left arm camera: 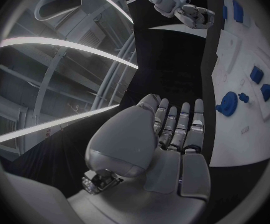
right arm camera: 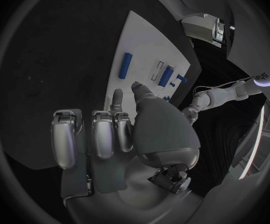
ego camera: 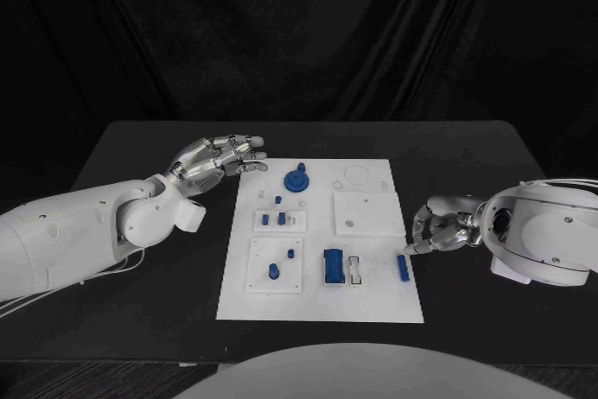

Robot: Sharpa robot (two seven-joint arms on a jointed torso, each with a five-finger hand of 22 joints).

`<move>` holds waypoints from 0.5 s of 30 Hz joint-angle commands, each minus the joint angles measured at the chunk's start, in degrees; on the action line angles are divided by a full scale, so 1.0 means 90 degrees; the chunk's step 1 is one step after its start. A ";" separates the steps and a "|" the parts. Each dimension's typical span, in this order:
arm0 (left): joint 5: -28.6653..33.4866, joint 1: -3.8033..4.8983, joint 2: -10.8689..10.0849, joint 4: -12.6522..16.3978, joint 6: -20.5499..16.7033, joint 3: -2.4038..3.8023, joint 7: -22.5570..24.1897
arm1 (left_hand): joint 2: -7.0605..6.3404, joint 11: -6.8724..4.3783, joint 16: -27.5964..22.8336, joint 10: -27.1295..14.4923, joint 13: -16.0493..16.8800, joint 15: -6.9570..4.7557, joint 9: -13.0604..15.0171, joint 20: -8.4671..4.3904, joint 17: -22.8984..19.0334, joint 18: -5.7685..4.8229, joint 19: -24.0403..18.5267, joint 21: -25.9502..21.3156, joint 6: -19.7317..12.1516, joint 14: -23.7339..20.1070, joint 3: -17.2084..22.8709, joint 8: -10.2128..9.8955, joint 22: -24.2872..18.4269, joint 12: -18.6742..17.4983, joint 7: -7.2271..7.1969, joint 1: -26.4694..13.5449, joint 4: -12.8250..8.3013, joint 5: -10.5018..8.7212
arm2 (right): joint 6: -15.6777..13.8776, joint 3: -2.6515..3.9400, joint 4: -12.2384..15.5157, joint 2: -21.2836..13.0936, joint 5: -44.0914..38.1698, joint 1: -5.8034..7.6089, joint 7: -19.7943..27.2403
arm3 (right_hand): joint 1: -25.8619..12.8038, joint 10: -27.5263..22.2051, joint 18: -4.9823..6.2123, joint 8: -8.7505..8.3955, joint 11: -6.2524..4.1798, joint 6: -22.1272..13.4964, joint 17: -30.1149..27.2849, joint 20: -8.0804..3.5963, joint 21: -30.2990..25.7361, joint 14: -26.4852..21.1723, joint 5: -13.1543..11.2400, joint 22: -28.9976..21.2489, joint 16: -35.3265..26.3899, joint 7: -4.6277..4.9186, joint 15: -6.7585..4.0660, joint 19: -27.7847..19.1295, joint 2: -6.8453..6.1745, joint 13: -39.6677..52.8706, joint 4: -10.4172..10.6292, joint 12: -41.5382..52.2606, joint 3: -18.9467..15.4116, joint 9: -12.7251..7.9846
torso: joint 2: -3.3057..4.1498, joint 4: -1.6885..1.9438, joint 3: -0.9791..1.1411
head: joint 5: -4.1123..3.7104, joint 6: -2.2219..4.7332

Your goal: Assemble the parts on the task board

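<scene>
Right hand (ego camera: 439, 228), fingers curled, empty, sits just at 2 o'clock of the blue bar (ego camera: 403, 268) on the white plate (ego camera: 374, 308). Pinch bar squarely. Left hand (ego camera: 222, 161) open, idle.

Matt white task board (ego camera: 374, 304), glossy metallic fingers (ego camera: 239, 145)

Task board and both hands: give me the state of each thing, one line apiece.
task board: flat on the black table, between the hands.
round blue part: on the board's far end, untouched.
large blue block: lying on the board near its front.
slim blue bar: lying by the board's right edge.
left hand: empty, fingers apart, beside the board.
right hand: fingers curled, holding nothing.
</scene>
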 commanded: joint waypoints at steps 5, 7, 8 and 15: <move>0.0019 -0.0009 -0.0003 0.0016 0.0117 0.0007 -0.0009 | -0.0006 -0.0032 0.0035 0.0013 -0.0007 0.0035 -0.0007 0.0004 -0.0003 -0.0103 0.0037 -0.0008 0.0008 -0.0004 0.0029 0.0039 0.0009 0.0024 0.0000 -0.0062 0.0008 0.0031 | 0.0141 0.0001 0.0162 -0.0035 -0.0535 -0.0149 -0.0285 | -0.0849 0.0661 -0.0097 -0.0560 0.0240 0.0244 0.1674 0.0150 0.0051 0.0673 -0.1018 0.1674 0.0030 0.0203 0.0196 0.0672 -0.0005 0.1674 0.0562 0.0033 -0.0275 -0.0143 | 0.0000 0.0000 -0.0002 | 0.0011 0.0000; 0.0019 -0.0009 -0.0004 0.0017 0.0120 0.0007 -0.0019 | -0.0006 -0.0032 0.0035 0.0013 -0.0007 0.0035 -0.0007 0.0004 -0.0003 -0.0103 0.0037 -0.0008 0.0008 -0.0004 0.0029 0.0039 0.0009 0.0024 0.0000 -0.0062 0.0008 0.0031 | 0.0105 0.0001 0.0196 -0.0034 -0.0570 -0.0190 -0.0288 | -0.0961 0.0661 -0.0097 -0.0759 0.0263 0.0432 0.1674 0.0180 0.0051 0.0673 -0.1245 0.1674 0.0030 0.0210 0.0220 0.0672 0.0004 0.1674 0.0639 0.0033 -0.0340 -0.0280 | -0.0003 -0.0002 -0.0002 | 0.0012 0.0000; 0.0019 -0.0009 -0.0005 0.0017 0.0123 0.0007 -0.0026 | -0.0006 -0.0032 0.0035 0.0013 -0.0007 0.0035 -0.0007 0.0004 -0.0003 -0.0103 0.0037 -0.0008 0.0008 -0.0004 0.0029 0.0039 0.0009 0.0024 0.0000 -0.0062 0.0008 0.0031 | 0.0076 0.0001 0.0214 -0.0029 -0.0587 -0.0212 -0.0289 | -0.0994 0.0661 -0.0097 -0.0829 0.0267 0.0495 0.1674 0.0190 0.0051 0.0673 -0.1299 0.1674 0.0030 0.0216 0.0225 0.0672 0.0015 0.1674 0.0660 0.0033 -0.0358 -0.0325 | -0.0003 -0.0004 -0.0001 | 0.0015 0.0000; 0.0019 -0.0010 -0.0007 0.0018 0.0156 0.0007 -0.0067 | -0.0006 -0.0028 0.0040 0.0016 -0.0007 0.0041 -0.0009 0.0004 -0.0004 -0.0109 0.0048 0.0000 0.0009 0.0005 0.0047 0.0041 0.0015 0.0025 0.0000 -0.0071 0.0006 0.0031 | -0.0052 0.0001 0.0255 0.0034 -0.0684 -0.0315 -0.0297 | -0.0945 0.0661 -0.0097 -0.1039 0.0276 0.0668 0.1674 0.0206 0.0051 0.0673 -0.1309 0.1674 0.0030 0.0221 0.0237 0.0672 0.0029 0.1674 0.0612 0.0033 -0.0366 -0.0452 | 0.0000 -0.0001 -0.0001 | 0.0011 0.0000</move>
